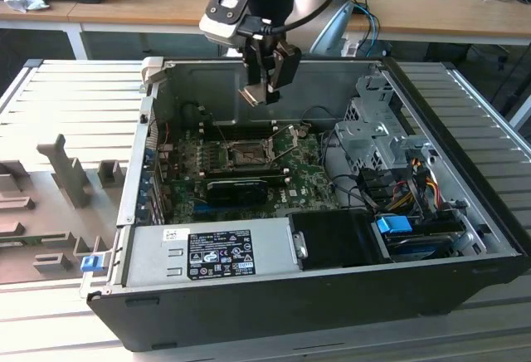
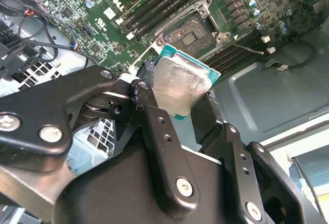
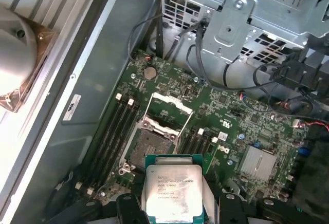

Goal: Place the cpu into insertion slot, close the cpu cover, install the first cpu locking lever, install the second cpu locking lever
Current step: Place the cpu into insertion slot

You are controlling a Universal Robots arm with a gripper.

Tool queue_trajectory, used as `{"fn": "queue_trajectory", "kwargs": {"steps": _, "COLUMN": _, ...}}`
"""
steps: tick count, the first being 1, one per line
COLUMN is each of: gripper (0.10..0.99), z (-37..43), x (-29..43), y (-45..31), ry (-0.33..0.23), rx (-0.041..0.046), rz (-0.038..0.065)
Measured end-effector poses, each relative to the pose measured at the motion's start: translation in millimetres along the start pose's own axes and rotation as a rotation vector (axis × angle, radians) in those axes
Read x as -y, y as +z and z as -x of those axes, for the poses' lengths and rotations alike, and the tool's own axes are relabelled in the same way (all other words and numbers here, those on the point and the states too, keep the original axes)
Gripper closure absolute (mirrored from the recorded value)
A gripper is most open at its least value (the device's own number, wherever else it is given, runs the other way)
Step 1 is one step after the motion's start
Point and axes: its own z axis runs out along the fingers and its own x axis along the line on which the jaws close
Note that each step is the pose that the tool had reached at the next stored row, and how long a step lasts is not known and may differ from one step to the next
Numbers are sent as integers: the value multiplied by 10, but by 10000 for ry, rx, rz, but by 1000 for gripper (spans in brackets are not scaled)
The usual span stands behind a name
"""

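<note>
While the open computer case [image 1: 249, 295] is laid on its side with the green circuit board [image 1: 307, 183] exposed on its floor, the gripper [image 1: 264, 92] is hung above that board, well clear of it, near the case's far wall in the exterior view. Its fingers [image 2: 149, 111] are set wide apart on the cpu [image 2: 180, 82], which is clamped by two opposite edges, its silver face being shown in both wrist views. Below it, the insertion slot [image 3: 151, 146] is seen with its dark centre bared, the cpu cover [image 3: 172, 103] being swung up off it at one side.
</note>
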Motion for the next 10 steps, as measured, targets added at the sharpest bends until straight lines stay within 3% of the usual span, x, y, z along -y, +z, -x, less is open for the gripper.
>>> {"fn": "queue_trajectory", "kwargs": {"steps": 10, "gripper": 561, "z": 0, "x": 0, "y": 0, "ry": 693, "rx": 62, "rz": 14}}
